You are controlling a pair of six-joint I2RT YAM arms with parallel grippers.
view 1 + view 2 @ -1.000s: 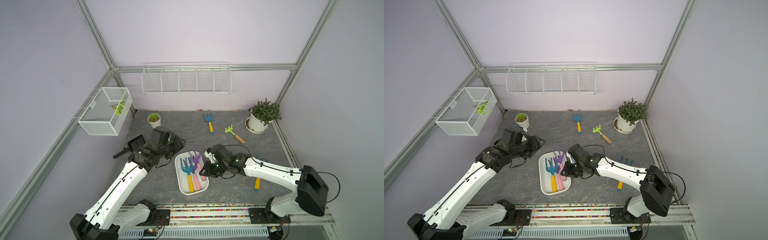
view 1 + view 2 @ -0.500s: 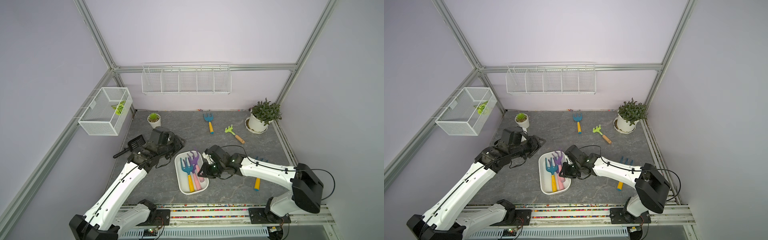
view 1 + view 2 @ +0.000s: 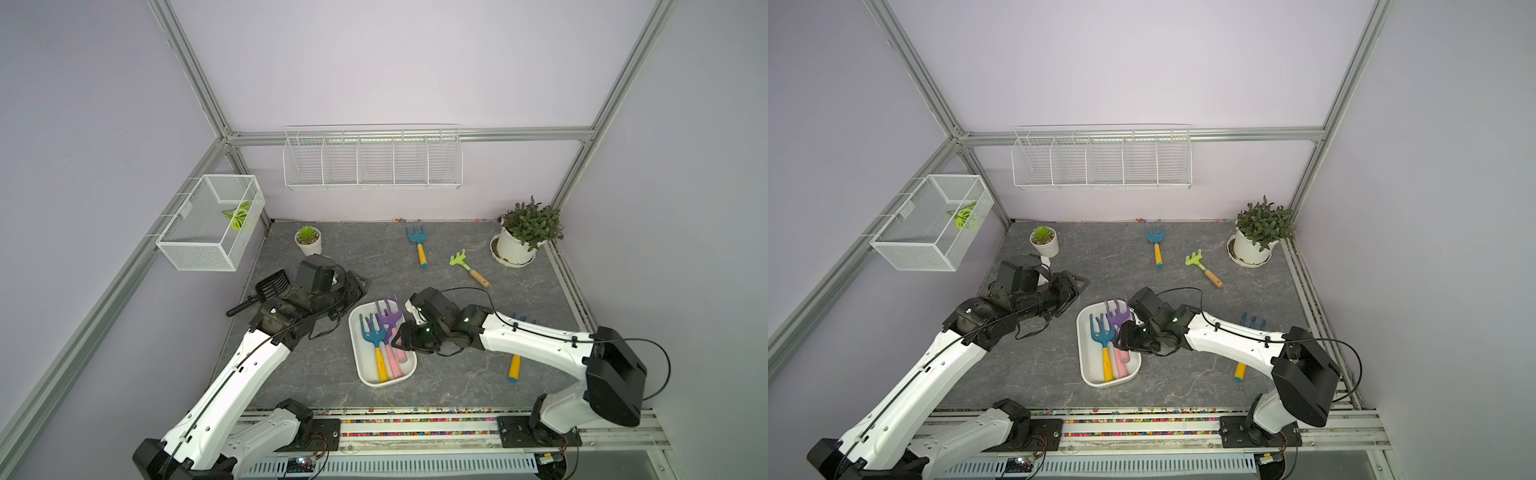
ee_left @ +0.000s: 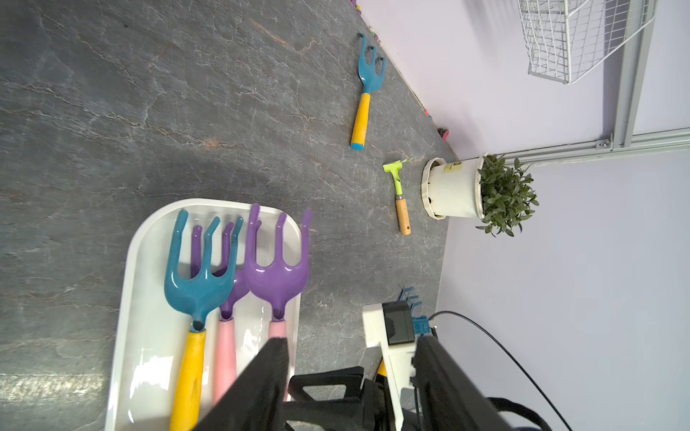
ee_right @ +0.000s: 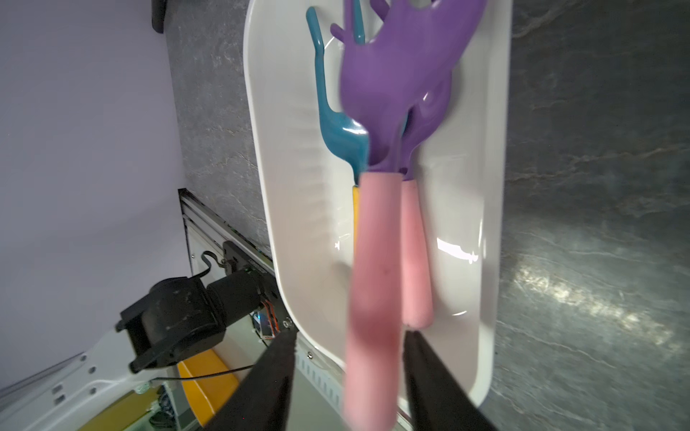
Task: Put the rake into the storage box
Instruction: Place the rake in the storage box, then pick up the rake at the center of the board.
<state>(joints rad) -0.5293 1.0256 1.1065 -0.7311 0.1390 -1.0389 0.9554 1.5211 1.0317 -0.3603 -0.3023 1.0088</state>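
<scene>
Standing over the storage box, the right gripper shows its fingers spread wider than the pink handle of the purple rake between them. A gap is visible on one side, so nothing is clamped. That rake, blurred in the right wrist view, lies above a second purple rake and a teal rake inside the box, near centre of the table. The left gripper, left of the box, has its fingers apart with nothing between them.

There are six rakes, two potted plants, one storage box, scoop, basket and rack.
</scene>
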